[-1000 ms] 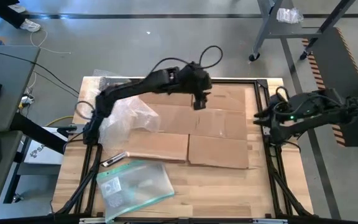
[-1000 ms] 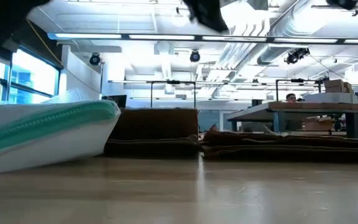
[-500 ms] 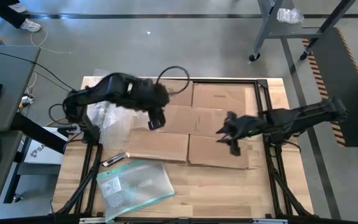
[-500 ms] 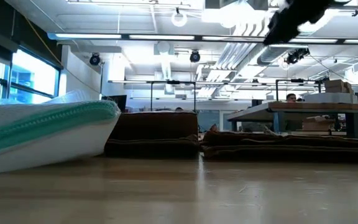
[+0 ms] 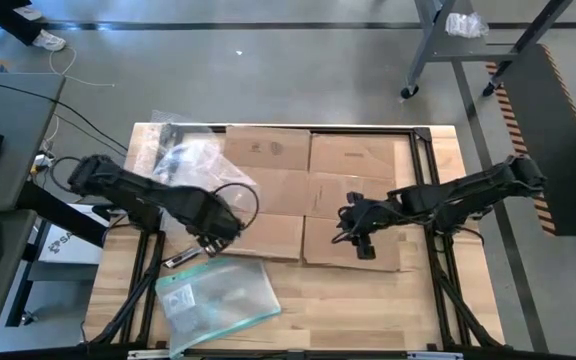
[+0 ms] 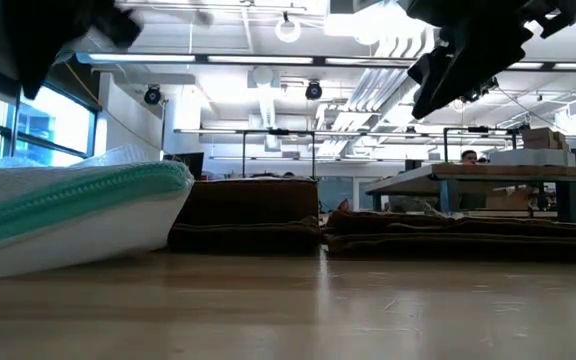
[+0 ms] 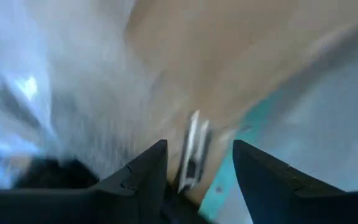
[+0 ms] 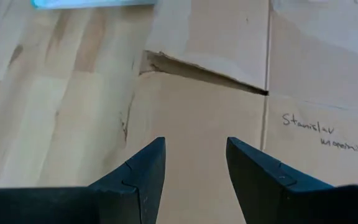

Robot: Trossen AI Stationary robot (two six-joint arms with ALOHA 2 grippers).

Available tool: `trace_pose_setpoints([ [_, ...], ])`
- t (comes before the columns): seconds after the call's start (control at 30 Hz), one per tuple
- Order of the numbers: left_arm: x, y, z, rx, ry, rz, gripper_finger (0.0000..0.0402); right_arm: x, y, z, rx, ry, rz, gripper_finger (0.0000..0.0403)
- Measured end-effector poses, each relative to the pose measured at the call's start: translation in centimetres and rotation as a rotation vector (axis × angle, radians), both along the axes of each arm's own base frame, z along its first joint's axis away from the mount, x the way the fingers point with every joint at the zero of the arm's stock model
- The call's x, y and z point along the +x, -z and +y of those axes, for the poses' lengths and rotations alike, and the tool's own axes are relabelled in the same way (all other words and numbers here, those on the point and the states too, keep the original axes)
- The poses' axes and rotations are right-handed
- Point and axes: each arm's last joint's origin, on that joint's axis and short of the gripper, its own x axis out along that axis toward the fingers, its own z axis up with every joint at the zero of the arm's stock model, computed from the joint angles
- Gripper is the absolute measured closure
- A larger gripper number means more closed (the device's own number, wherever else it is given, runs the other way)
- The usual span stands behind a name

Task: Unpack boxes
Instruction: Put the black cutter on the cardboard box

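Note:
The brown cardboard box (image 5: 308, 190) lies flat on the wooden table with its flaps spread. My left gripper (image 5: 214, 238) (image 7: 199, 152) hangs open over the table's near left, pointing down. It is above a small silver and black tool (image 5: 183, 258) (image 7: 192, 134) that lies between the box and a clear pouch with a teal edge (image 5: 218, 298). My right gripper (image 5: 360, 245) (image 8: 194, 149) stands open a little above the box's near right flap (image 8: 197, 112), slanting down, with nothing between its fingers.
Crumpled bubble wrap (image 5: 183, 160) lies at the far left, partly on the box. Handwriting (image 8: 319, 132) marks one panel. In the low view the pouch (image 6: 68, 215) fills the left, and the flat box (image 6: 368, 228) lies beyond it. A black frame (image 5: 423, 170) borders the table.
My left gripper has swung from over the box's far middle toward the table's near left and down, rolling as it went, and now hangs over the small tool. My right gripper has come in from the table's right edge over the near right flap and has sunk.

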Motion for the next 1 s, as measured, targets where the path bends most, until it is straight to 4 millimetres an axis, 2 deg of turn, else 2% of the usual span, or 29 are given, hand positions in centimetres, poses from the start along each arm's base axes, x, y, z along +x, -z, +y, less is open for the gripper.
trace_pose_setpoints([
  [0.1, -2.1, 3.4, 0.4, -0.056, -0.027, 0.075, 0.0216, 0.1, -0.2, 0.0, 0.002, 0.000, -0.020, 0.0247],
  [0.27, -4.4, 8.9, 1.2, -0.150, -0.029, 0.041, 0.0182, 0.4, -0.4, 0.1, 0.000, -0.014, -0.060, 0.0247],
  [0.4, -5.3, 12.4, 1.1, -0.233, -0.008, -0.007, 0.0172, 0.4, -0.5, 0.1, 0.004, -0.015, -0.064, 0.0247],
  [0.5, -6.2, 14.3, 1.0, -0.231, -0.006, 0.002, 0.0171, 0.4, -0.5, 0.1, 0.019, 0.001, -0.064, 0.0247],
  [0.6, -6.8, 15.2, 0.7, -0.211, -0.005, -0.001, 0.0171, 0.3, -0.6, 0.1, 0.028, -0.001, -0.068, 0.0247],
  [0.7, -6.9, 15.2, 0.5, -0.181, -0.003, 0.005, 0.0180, 0.3, -0.6, 0.2, 0.062, 0.005, -0.061, 0.0247],
  [0.8, -6.8, 14.7, 0.3, -0.143, 0.001, 0.004, 0.0219, 0.4, -0.7, 0.2, 0.079, 0.014, -0.067, 0.0247],
  [0.9, -6.4, 14.0, 0.0, -0.123, 0.001, -0.020, 0.0291, 0.4, -0.9, 0.2, 0.098, 0.015, -0.084, 0.0247],
  [1.0, -5.7, 13.0, -0.3, -0.120, 0.005, -0.036, 0.0300, -0.5, -1.4, 0.1, 0.113, -0.001, -0.067, 0.0247],
])
